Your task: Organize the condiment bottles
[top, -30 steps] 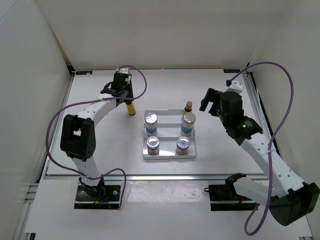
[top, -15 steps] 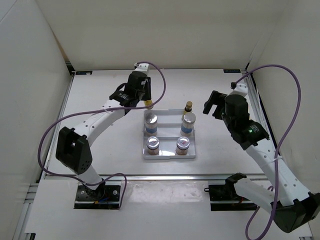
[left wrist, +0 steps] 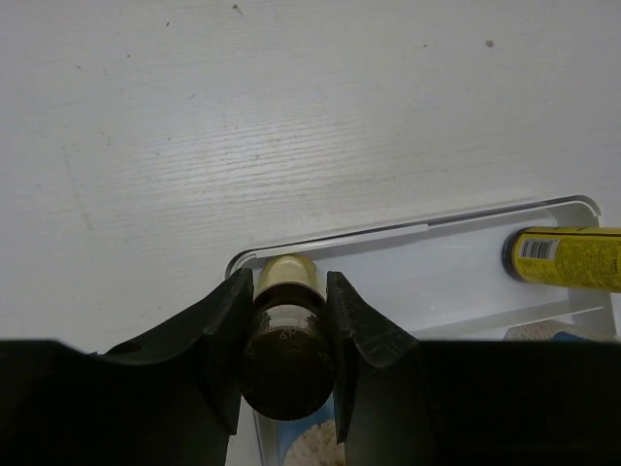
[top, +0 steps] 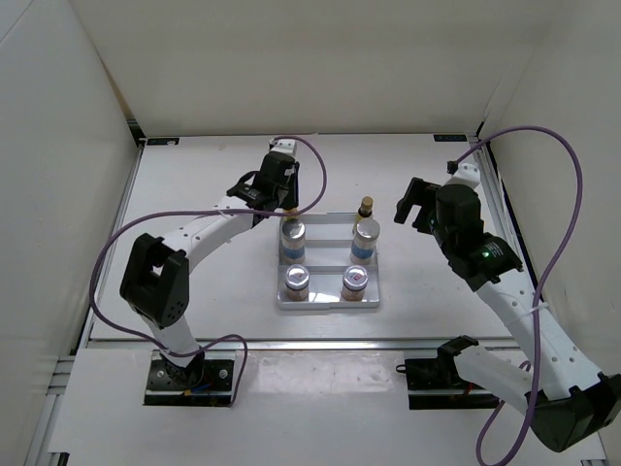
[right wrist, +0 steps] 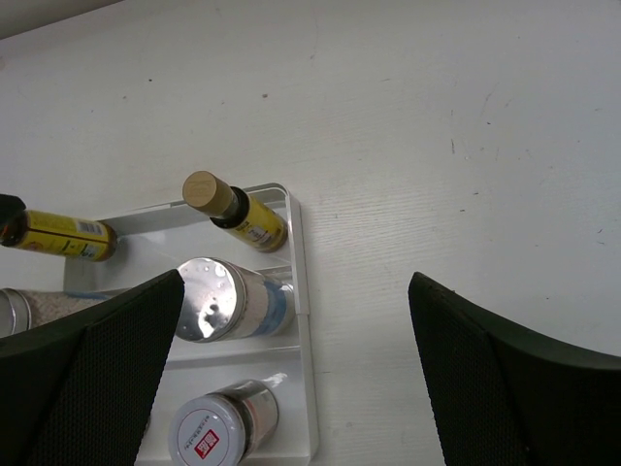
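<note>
White table (top: 194, 204), left pincer (left wrist: 288, 287) clamping brown bottle (left wrist: 287, 342), right pincer (right wrist: 294, 282) wide open, empty

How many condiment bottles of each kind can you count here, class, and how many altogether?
Slim dark-brown bottles: 2, one standing in the tray, one held by the left gripper
White blue-labelled jars: 2
Short pinkish-labelled jars: 2
Total: 6
</note>
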Controlling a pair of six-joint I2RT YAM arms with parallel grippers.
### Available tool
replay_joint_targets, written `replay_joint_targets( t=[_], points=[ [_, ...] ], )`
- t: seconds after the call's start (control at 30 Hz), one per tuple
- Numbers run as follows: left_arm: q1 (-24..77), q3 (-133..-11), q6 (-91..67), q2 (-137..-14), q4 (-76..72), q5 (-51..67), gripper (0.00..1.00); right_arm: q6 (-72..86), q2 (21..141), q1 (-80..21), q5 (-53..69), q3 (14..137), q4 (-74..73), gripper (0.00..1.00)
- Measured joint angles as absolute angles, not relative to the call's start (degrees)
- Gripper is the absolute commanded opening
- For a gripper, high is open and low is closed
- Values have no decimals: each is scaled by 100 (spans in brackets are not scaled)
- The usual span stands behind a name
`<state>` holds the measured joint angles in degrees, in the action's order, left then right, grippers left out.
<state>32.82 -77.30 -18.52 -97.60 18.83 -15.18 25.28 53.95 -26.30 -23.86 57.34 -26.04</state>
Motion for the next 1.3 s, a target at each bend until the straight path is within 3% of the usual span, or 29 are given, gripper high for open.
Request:
replay_joint_targets(
  t=[0.13,0.23,0.27,0.33,0.6,0.77,1.03,1.3],
  points=[
    [3286,-7728,-1900,-9953,1835,-1518,36,2528,5402,-2630,-2386,5734,-2604,100],
    [3286,-7723,-1918,-10073,1826,-1520,71,2526,5430,-2630,-2381,5734,-2604,100],
    [3286,-7723,-1925,-10092,1793,-1518,88,2526,5443,-2630,-2377,5734,-2602,100],
    [3284,-7725,-1929,-10099,1780,-1516,100,2521,5485,-2630,-2353,5760,-2637,100],
    [3286,-8016,-1737,-9754,2222,-1898,100,2296,6276,-2630,-2086,6963,-3404,100],
    [3286,-7830,-1396,-8077,2451,-2488,100,1927,6584,-2589,-1319,7319,-3745,100],
    [3284,-5096,-683,-3680,2211,-3686,100,1894,5728,-2587,-572,6099,-3542,100],
    [3286,-3186,-285,-1509,2335,-3846,100,2436,4751,-2587,-644,4405,-3061,100]
  ],
)
